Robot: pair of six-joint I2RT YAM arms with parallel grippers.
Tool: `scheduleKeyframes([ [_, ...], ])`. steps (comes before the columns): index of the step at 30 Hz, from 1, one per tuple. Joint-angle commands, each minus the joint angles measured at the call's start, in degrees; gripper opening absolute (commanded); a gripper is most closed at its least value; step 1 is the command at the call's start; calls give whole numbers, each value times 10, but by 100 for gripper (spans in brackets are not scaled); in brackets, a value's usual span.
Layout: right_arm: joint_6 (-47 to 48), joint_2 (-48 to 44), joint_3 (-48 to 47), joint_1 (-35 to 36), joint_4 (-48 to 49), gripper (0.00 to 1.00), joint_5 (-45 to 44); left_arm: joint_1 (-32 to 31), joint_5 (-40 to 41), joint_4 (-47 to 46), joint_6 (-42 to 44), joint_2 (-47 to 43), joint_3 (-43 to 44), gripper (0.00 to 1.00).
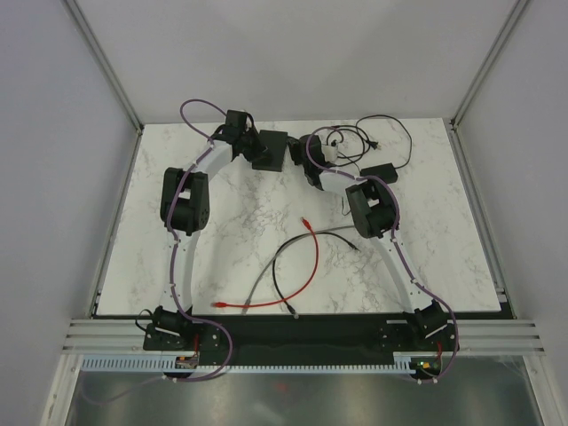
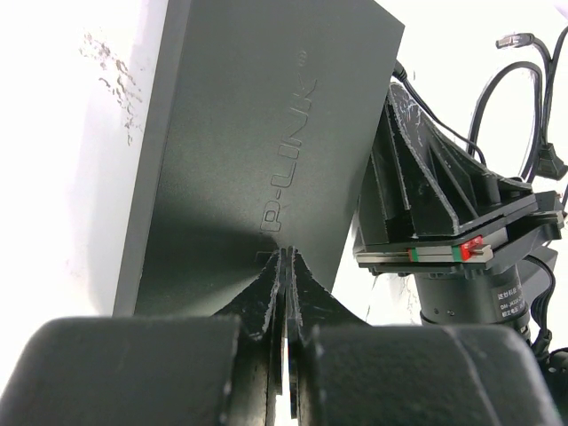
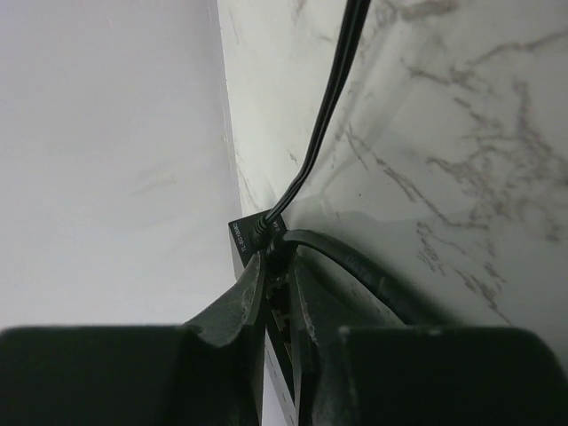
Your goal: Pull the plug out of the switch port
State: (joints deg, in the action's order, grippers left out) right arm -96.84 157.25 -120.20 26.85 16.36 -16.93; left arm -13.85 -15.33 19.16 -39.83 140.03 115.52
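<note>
The switch (image 1: 269, 151) is a flat black box lying at the back of the marble table (image 1: 444, 248). In the left wrist view its lettered top face (image 2: 257, 133) fills the frame, and my left gripper (image 2: 286, 253) is shut with its tips pressed down on that face. In the right wrist view the switch's port edge (image 3: 241, 232) shows a black plug (image 3: 278, 249) with a thick black cable (image 3: 355, 266) leading away. My right gripper (image 3: 278, 259) has its fingers closed narrowly on the plug, one on each side. A thin cord (image 3: 328, 106) enters the switch just beside it.
A small black power-adapter brick (image 1: 379, 172) with thin looping cords (image 1: 390, 133) lies at the back right. Loose red (image 1: 312, 266), grey (image 1: 257, 284) and black (image 1: 277, 280) cables lie on the near middle of the table. Walls close in the back and both sides.
</note>
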Motion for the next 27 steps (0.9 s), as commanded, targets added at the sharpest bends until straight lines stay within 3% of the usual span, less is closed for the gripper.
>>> scheduleKeyframes([
  [1, -28, 24, -6, 6, -62, 17, -3, 1, 8, 35, -3, -5, -16, 2],
  [3, -23, 26, -8, 5, -63, 14, -3, 2, 11, 34, -1, -7, -17, 2],
  [6, -2, 34, -28, 3, -78, 0, 4, 1, 13, 28, -3, -5, -21, 2],
  [10, -24, 25, -10, 5, -63, 0, -8, 4, 8, 7, -36, 5, -20, 2],
  [17, -172, -11, 70, 11, -18, 0, -49, 7, 28, -3, -107, 10, -38, 2],
  [21, -216, -34, 71, 11, -55, 0, -90, 7, 50, -10, -124, -2, -60, 2],
  [27, -324, 41, 2, 22, 23, 0, -58, 7, 52, -18, -136, 2, -58, 2],
])
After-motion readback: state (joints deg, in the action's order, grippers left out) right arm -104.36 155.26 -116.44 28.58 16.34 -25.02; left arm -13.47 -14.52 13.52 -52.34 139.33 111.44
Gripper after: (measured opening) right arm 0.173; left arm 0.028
